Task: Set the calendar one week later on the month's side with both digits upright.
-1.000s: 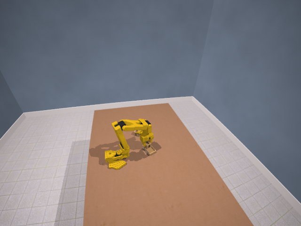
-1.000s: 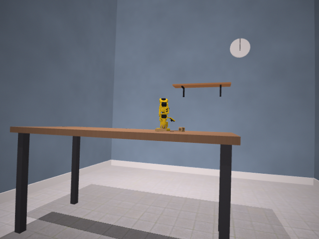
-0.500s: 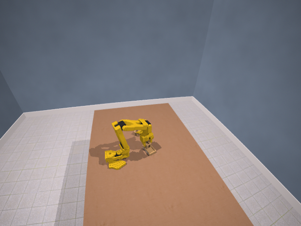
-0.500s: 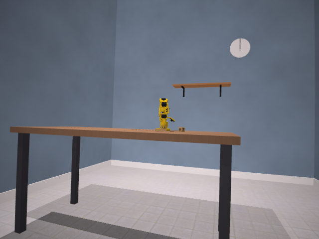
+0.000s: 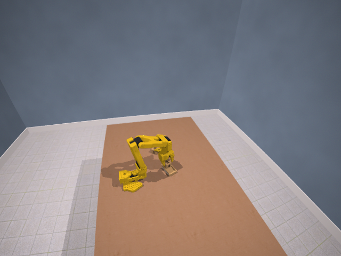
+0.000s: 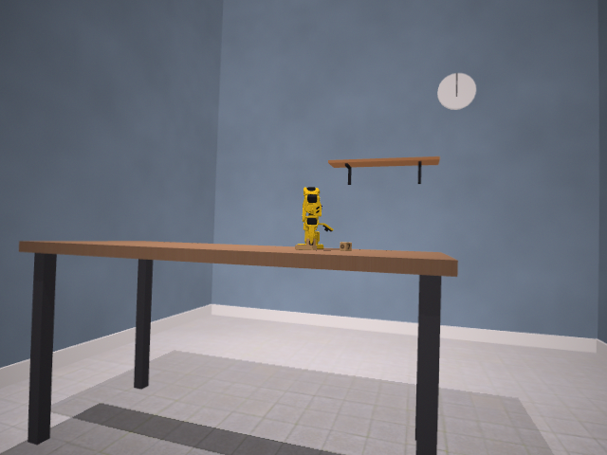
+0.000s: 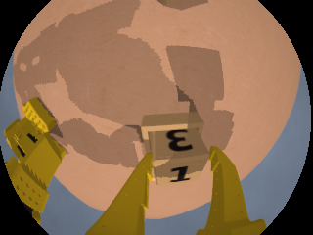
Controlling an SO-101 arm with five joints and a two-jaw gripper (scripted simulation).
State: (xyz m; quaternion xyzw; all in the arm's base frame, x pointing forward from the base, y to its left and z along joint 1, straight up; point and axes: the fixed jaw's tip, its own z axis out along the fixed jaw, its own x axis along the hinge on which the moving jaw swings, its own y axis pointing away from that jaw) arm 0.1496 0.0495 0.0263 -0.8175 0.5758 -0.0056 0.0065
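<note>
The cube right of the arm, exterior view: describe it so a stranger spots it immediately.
Find the long brown table, then the yellow arm standing on it. Just right of the arm's foot sits a small tan cube. Its boxy shape and dark markings set it apart from the low, flat tan pieces beside it.

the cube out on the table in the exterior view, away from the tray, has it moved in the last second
No, it shows no visible shift: the cube sits at the same spot relative to the table's right end.
</note>
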